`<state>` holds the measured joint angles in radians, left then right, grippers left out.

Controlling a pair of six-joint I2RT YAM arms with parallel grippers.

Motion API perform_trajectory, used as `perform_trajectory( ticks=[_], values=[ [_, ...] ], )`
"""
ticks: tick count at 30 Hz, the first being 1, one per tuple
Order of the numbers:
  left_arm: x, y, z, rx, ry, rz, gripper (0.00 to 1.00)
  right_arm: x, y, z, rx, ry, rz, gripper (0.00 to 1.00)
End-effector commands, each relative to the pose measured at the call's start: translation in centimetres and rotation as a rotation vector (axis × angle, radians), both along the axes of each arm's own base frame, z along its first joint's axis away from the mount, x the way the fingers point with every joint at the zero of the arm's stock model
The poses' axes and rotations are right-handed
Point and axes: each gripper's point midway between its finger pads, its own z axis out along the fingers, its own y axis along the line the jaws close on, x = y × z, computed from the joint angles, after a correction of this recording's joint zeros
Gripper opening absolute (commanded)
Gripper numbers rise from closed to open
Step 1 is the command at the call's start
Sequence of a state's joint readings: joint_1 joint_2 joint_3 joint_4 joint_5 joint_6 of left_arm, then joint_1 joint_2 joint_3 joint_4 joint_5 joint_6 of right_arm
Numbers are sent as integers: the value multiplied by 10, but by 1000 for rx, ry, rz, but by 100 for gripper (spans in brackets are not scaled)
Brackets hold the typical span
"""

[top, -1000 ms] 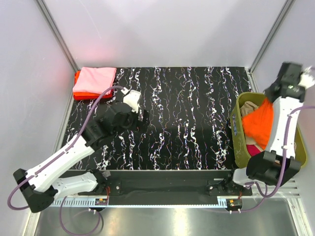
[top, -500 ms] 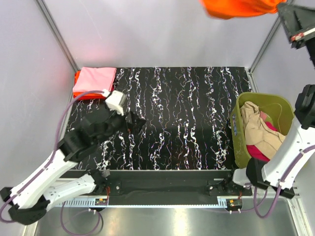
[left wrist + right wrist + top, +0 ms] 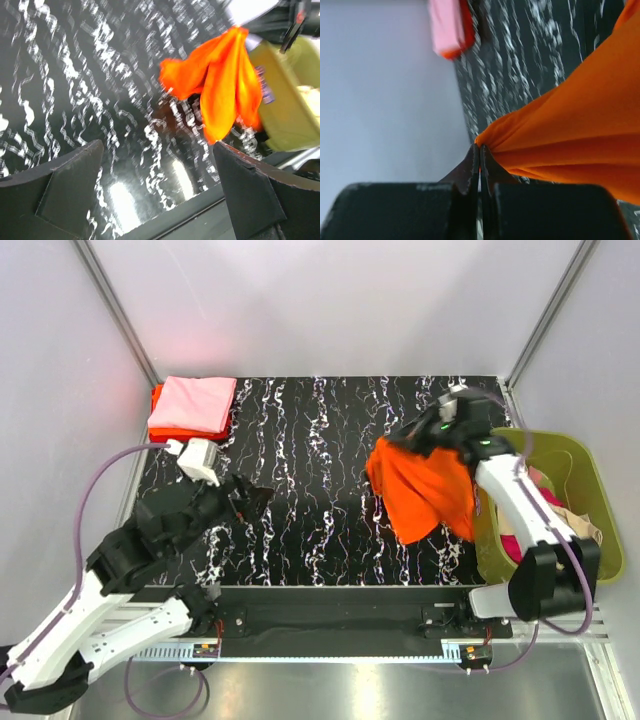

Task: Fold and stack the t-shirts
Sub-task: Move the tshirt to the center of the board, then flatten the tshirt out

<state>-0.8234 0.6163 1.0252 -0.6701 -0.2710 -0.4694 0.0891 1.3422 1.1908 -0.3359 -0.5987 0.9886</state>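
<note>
The counter (image 3: 330, 420) is black with white veins running through it, closed in by pale grey walls (image 3: 330, 310) with a metal post (image 3: 115, 310) rising from each far corner. In the far left corner lies a folded pink shirt (image 3: 195, 402) on top of a folded red-orange shirt (image 3: 170, 432). My left tool (image 3: 157, 144) hangs over the left part of the counter with its fingers spread wide and nothing between them. Over the right part, my right tool (image 3: 480, 150) is pinched tight on a bunch of the orange shirt (image 3: 425, 490), which hangs down in loose folds just beside the basket. That olive-green basket (image 3: 590, 480) sits at the right edge, tilted, with a beige shirt (image 3: 585, 530) and a magenta shirt (image 3: 508, 545) crumpled inside.
</note>
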Motion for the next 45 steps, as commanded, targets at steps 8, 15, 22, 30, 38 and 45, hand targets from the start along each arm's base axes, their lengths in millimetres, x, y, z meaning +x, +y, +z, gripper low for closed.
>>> perform_trajectory(
  ticks=[8,15,22,30,38,45],
  values=[
    [29,-26,-69,91,278,86,97,-8,92,21,-118,-249,199,0],
    [42,-22,-67,49,318,59,98,-20,123,36,-156,-292,302,65],
    [47,-32,-114,85,453,-1,94,-12,25,-32,-619,-51,-50,69],
    [40,-91,-175,58,579,-147,87,-26,-20,-53,-652,35,-151,66],
    [63,-70,-244,215,675,88,93,-41,-36,-111,-744,180,-144,61],
    [84,-35,-291,344,717,294,38,-38,-17,-123,-728,143,-5,61]
  ],
)
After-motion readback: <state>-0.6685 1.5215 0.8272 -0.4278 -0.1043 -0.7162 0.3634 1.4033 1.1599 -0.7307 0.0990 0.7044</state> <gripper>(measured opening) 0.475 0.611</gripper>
